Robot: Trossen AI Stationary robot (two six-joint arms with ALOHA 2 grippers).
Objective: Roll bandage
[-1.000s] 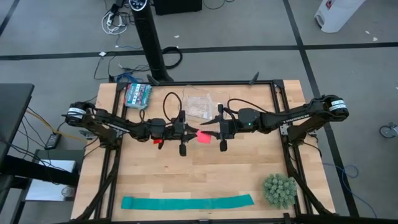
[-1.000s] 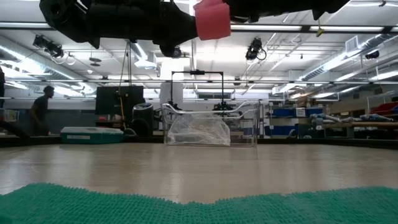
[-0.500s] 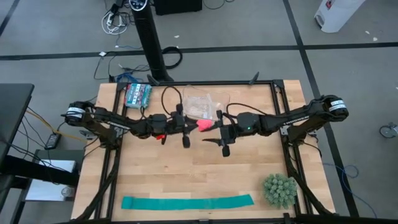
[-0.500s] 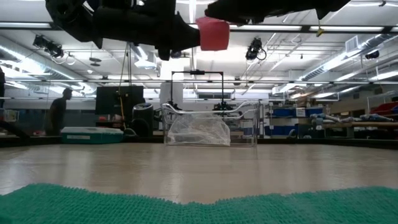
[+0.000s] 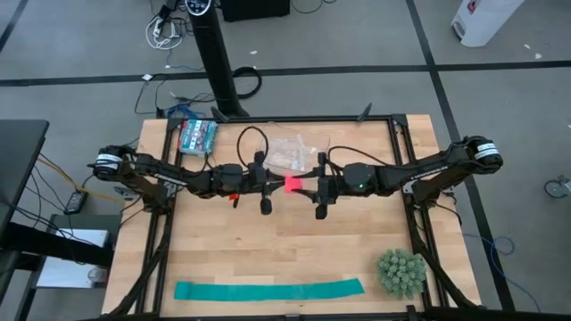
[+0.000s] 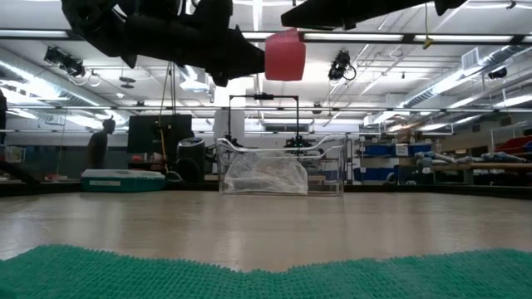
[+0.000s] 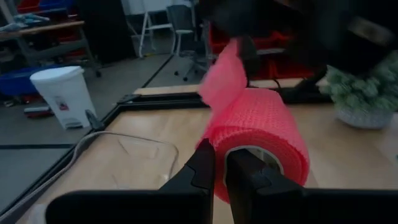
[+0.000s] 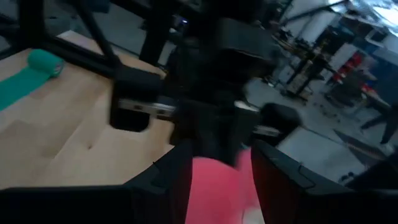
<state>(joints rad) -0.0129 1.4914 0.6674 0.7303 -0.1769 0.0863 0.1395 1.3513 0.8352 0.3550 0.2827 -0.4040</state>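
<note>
The table (image 5: 223, 259) is a pale wooden top set in a black metal frame. Both grippers hang over its middle, above bare wood. On the near side of them, well apart and along the table's front edge, a long teal-green strip (image 5: 268, 290) lies flat, running left to right in front of both arms. Near that strip's end on the right gripper's side, a spiky green ball-shaped thing (image 5: 400, 273) sits at the front corner. On the far side of the grippers, just beyond them, a clear plastic container (image 5: 290, 152) rests on the wood. Beyond the left gripper, at the far corner, lies a flat teal box (image 5: 197, 135).
</note>
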